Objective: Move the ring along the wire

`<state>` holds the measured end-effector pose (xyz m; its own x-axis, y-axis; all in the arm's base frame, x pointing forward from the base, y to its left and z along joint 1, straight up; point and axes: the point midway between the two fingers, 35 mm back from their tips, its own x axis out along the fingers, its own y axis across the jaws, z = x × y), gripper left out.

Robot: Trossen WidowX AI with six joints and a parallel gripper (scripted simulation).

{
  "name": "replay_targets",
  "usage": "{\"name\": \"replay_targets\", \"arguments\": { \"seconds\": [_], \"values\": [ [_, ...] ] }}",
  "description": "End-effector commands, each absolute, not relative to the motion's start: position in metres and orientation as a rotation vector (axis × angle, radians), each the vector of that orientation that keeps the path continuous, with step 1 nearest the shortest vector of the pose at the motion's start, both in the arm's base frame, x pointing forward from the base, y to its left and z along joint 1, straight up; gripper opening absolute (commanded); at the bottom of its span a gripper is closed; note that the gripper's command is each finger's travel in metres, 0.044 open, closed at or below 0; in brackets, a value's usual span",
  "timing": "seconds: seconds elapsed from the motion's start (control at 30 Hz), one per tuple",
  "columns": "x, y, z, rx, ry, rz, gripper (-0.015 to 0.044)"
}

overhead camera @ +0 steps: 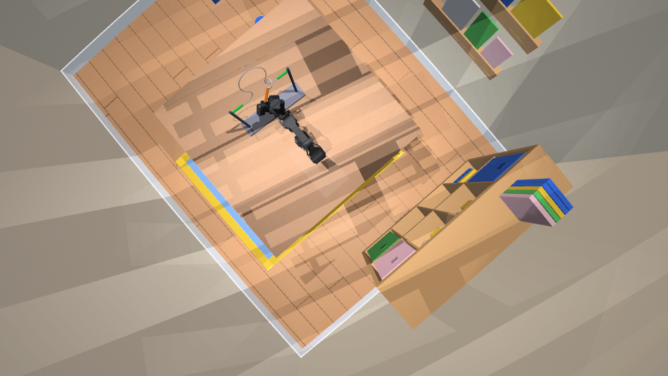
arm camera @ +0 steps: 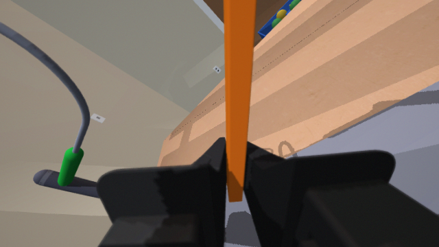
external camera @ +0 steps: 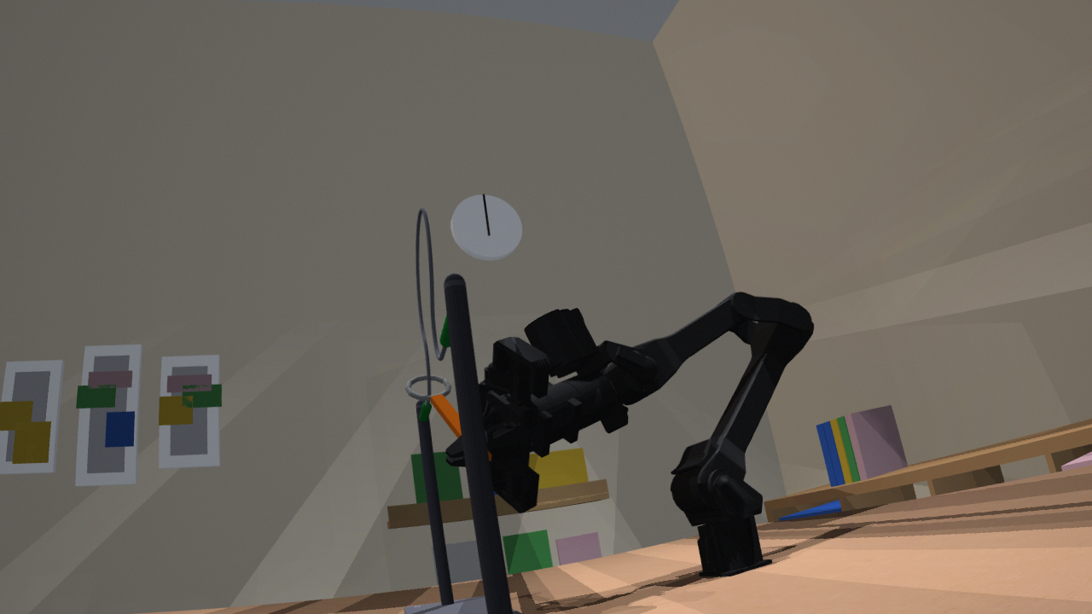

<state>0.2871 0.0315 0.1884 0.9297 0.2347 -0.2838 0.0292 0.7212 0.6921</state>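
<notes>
My gripper (overhead camera: 266, 101) (external camera: 459, 448) (arm camera: 228, 142) is shut on the orange handle (overhead camera: 267, 94) (external camera: 446, 414) (arm camera: 239, 68) near its lower end. The ring (external camera: 407, 387) is tilted nearly flat in the exterior view, with the grey wire (overhead camera: 239, 84) (external camera: 418, 259) (arm camera: 70, 79) passing through it; contact cannot be told. In the top view it is around the wire's bend, left of the right green part (overhead camera: 282, 74) (external camera: 424, 411). The other green part (overhead camera: 237, 108) (external camera: 444, 331) (arm camera: 70, 166) is at the left post (overhead camera: 240, 119) (external camera: 472, 427). The ring is outside the wrist view.
The right post (overhead camera: 291, 80) (external camera: 435, 504) stands on the grey base plate (overhead camera: 293, 95). In the top view the wire makes a large loop between the ring and the left green part. The gripper is above the base, between the posts. A wooden shelf unit (overhead camera: 410, 299) is far off.
</notes>
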Motion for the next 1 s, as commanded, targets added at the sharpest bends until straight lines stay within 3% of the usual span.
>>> {"name": "replay_targets", "arguments": {
  "seconds": [0.0, 0.4, 0.97],
  "values": [
    [0.28, 0.04, 0.202, 0.841, 0.413, 0.159, -0.015],
    [0.258, 0.057, 0.246, 1.118, 0.564, 0.351, -0.015],
    [0.256, 0.068, 0.306, 1.51, 0.503, 0.5, -0.015]
  ]
}}
